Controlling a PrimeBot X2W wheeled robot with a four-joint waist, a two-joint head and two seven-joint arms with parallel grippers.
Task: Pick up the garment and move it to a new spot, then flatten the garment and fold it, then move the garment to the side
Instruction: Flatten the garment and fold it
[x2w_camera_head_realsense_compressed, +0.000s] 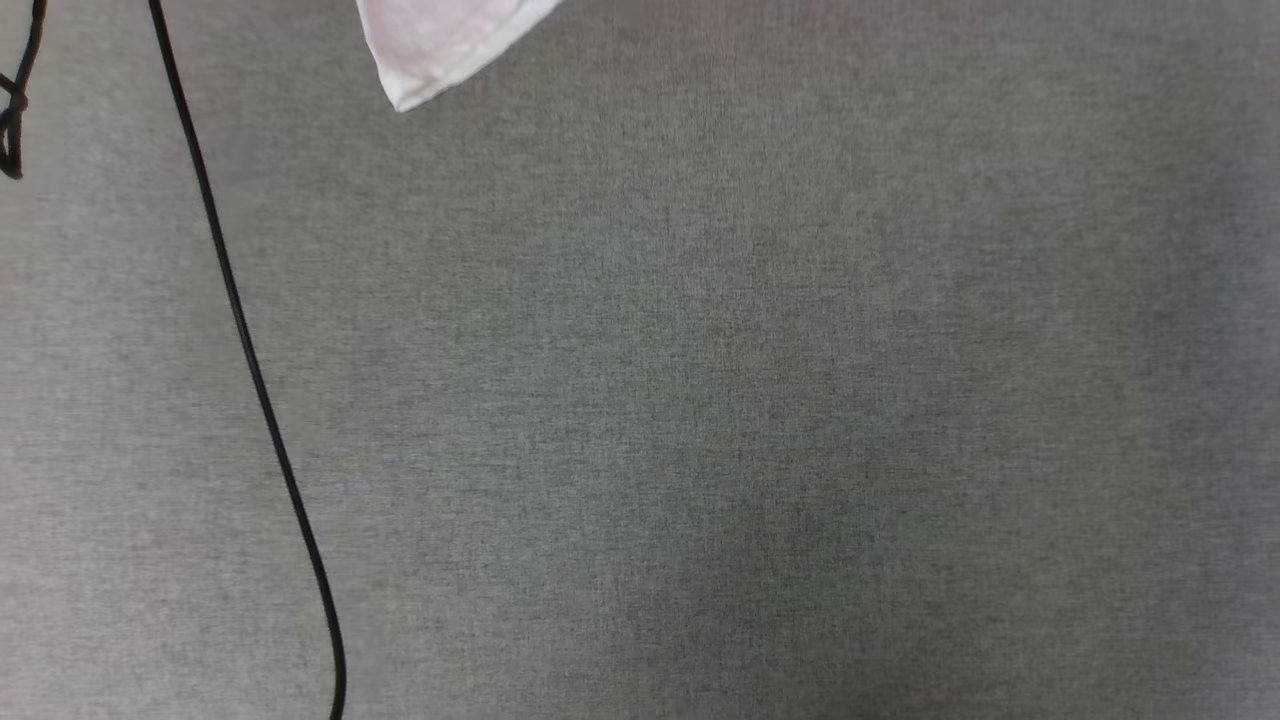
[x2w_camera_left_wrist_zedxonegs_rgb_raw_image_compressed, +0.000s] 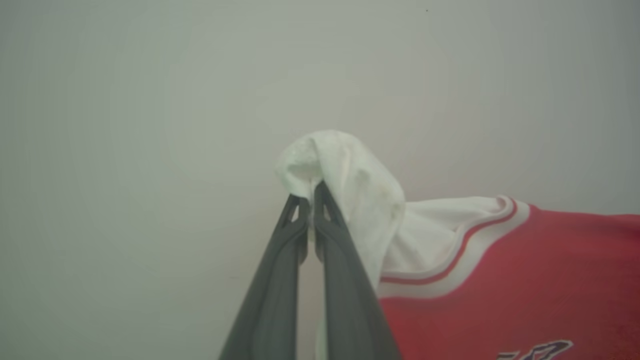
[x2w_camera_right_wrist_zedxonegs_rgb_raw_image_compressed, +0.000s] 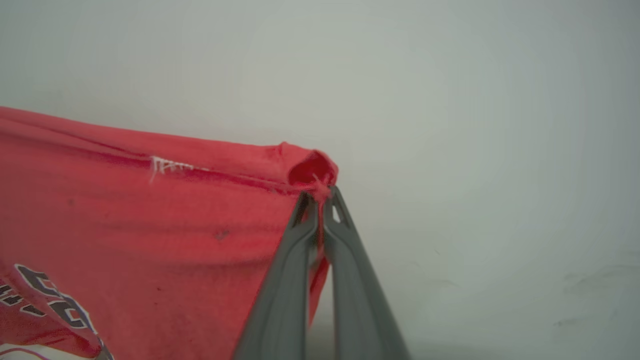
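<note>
The garment (x2w_camera_left_wrist_zedxonegs_rgb_raw_image_compressed: 525, 270) is a red jersey with white sleeves and red-and-white stripe trim. In the left wrist view my left gripper (x2w_camera_left_wrist_zedxonegs_rgb_raw_image_compressed: 311, 192) is shut on the bunched white sleeve, and the red body stretches off to the right. In the right wrist view my right gripper (x2w_camera_right_wrist_zedxonegs_rgb_raw_image_compressed: 320, 196) is shut on a red hem corner of the garment (x2w_camera_right_wrist_zedxonegs_rgb_raw_image_compressed: 150, 225), whose body spreads to the left with part of a black, white-outlined number at the lower left. In the head view a white sleeve tip of the garment (x2w_camera_head_realsense_compressed: 440, 45) hangs in at the top edge over the grey surface.
A grey fabric-covered surface (x2w_camera_head_realsense_compressed: 700, 400) spans the head view. A thin black cable (x2w_camera_head_realsense_compressed: 250, 360) runs down its left side, with a looped bit of cable (x2w_camera_head_realsense_compressed: 12, 110) at the far left edge. A pale plain wall (x2w_camera_left_wrist_zedxonegs_rgb_raw_image_compressed: 150, 100) lies behind both grippers.
</note>
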